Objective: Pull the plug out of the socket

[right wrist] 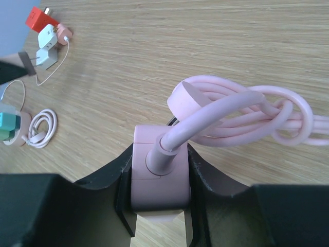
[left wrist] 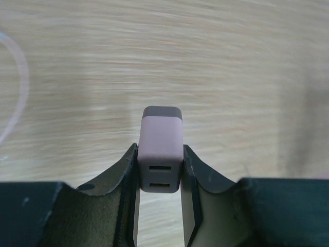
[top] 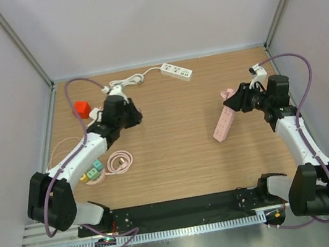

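Observation:
A mauve plug (left wrist: 161, 146), a small block with two slots on its near face, sits between the fingers of my left gripper (left wrist: 160, 172), which is shut on it above bare wood. In the top view this left gripper (top: 130, 114) hovers at the table's left and hides the plug. Far to the right, the pink socket strip (top: 221, 124) is tilted, and my right gripper (top: 239, 103) is shut on its cable end. The right wrist view shows the strip's end (right wrist: 158, 177) clamped between the right gripper (right wrist: 158, 206) fingers, its pink cord (right wrist: 247, 113) knotted in a bundle beyond. Plug and strip are well apart.
A white power strip (top: 176, 71) with its cord lies at the back. A red adapter (top: 81, 108) sits at the left. A coiled pink cable (top: 120, 162) and small teal and yellow adapters (top: 91, 171) lie near the left arm. Walls enclose three sides.

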`<action>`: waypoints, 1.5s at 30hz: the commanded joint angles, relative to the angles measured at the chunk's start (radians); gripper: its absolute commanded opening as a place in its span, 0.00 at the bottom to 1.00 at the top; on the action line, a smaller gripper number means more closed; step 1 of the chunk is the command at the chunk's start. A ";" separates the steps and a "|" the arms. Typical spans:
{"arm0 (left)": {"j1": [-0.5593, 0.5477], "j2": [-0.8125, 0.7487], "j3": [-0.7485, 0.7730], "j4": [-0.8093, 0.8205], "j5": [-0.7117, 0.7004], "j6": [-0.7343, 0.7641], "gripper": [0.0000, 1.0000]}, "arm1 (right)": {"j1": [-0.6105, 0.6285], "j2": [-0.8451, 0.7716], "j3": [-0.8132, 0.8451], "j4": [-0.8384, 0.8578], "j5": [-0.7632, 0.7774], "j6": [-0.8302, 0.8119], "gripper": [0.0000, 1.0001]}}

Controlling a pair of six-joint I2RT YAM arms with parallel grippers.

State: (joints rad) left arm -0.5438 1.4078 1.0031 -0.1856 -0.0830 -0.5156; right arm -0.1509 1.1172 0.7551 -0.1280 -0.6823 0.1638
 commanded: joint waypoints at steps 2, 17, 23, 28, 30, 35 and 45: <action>0.207 -0.047 -0.095 0.066 0.115 -0.185 0.00 | -0.007 -0.036 0.033 0.100 -0.074 -0.032 0.01; 0.582 0.261 0.048 -0.034 0.270 -0.120 0.00 | -0.018 -0.020 0.035 0.102 -0.095 -0.030 0.01; 0.602 0.342 0.094 -0.052 0.293 -0.110 0.04 | -0.022 -0.017 0.036 0.103 -0.103 -0.032 0.01; 0.602 0.365 0.100 -0.057 0.313 -0.110 0.18 | -0.029 -0.016 0.038 0.102 -0.112 -0.032 0.01; 0.602 0.365 0.101 -0.061 0.307 -0.110 0.30 | -0.032 -0.014 0.038 0.103 -0.114 -0.030 0.01; 0.604 0.339 0.117 -0.098 0.272 -0.104 0.56 | -0.036 -0.017 0.036 0.105 -0.123 -0.027 0.01; 0.604 0.143 0.143 -0.175 0.207 -0.026 0.93 | -0.042 -0.008 0.036 0.113 -0.126 -0.015 0.01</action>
State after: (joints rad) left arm 0.0540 1.6741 1.0981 -0.3458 0.1493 -0.5850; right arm -0.1875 1.1179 0.7551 -0.1276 -0.7715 0.1524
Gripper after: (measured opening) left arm 0.913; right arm 0.387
